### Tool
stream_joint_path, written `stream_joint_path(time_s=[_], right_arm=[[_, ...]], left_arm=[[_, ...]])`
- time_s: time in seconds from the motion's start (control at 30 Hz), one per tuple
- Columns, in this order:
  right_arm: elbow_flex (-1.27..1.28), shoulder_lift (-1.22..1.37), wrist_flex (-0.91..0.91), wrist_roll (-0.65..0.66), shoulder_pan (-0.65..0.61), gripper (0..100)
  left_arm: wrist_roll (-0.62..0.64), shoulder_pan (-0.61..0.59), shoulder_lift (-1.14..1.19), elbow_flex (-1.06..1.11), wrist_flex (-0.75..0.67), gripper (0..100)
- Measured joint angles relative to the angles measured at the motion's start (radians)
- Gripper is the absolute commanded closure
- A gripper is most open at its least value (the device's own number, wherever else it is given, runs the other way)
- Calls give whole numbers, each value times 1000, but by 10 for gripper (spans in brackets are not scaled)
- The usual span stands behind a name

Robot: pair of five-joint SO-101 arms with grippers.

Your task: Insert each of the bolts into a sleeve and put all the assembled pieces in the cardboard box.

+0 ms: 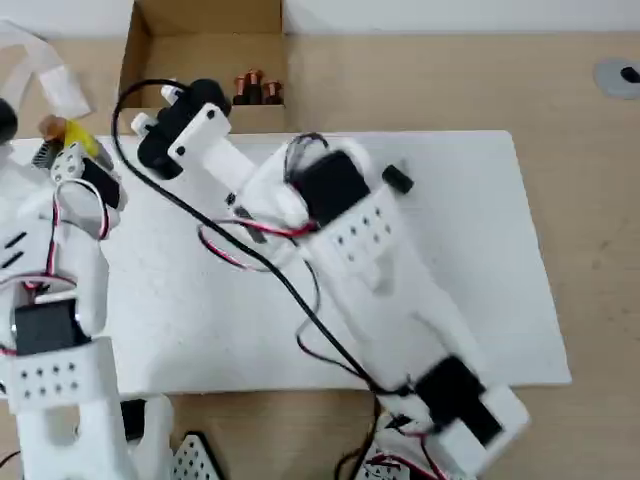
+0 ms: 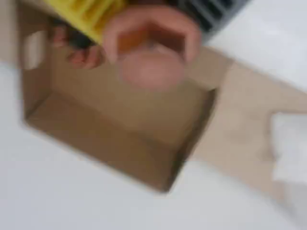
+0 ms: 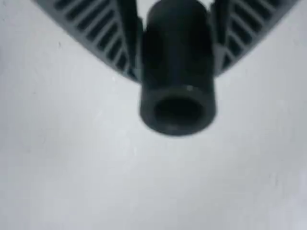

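Left wrist view gives us the left gripper (image 2: pixel 148 19), one finger yellow and the other dark and ribbed, closed on a copper-coloured metal bolt (image 2: pixel 151 62) whose rounded end points at the camera. Past it lies the open brown cardboard box (image 2: pixel 120 148). From the high view we place that gripper (image 1: pixel 62 135) at the left edge of the scene, with the bolt (image 1: pixel 50 126) just left of the box (image 1: pixel 140 60), which sits at the far left of the light wooden table (image 1: pixel 580 180). Against the box's near wall stand a few assembled pieces (image 1: pixel 255 88), copper bolts seated in dark sleeves, close together. On the right wrist view we find the right gripper (image 3: pixel 176 67) with its dark ribbed fingers clamped on either side of a black cylindrical sleeve (image 3: pixel 177 96), the open bore facing the camera, over the white mat (image 3: pixel 72 167). Seen from above, the right arm (image 1: pixel 350 240) stretches diagonally across that mat (image 1: pixel 450 300), from its base at the near right toward the box's near wall. A second black sleeve (image 1: pixel 397 178) lies loose on the mat just right of the arm. A grey round disc (image 1: pixel 617 76) rests on the table at the far right.
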Motion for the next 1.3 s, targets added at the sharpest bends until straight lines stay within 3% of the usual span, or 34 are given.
stream_joint_path(time_s=[0.5, 0.77, 1.0, 1.3], right_arm=[[1073, -609, -945, -18, -2, 988], [1412, -738, -1398, -18, -2, 988], [1436, -747, -1517, -86, -2, 988], [1436, -747, -1519, -183, -2, 988]], left_arm=[[21, 187, -213, 75, 0, 997], [-46, 319, -213, 75, 0, 997], [-120, 443, -218, 75, 0, 997], [-192, 473, -218, 75, 3, 997]])
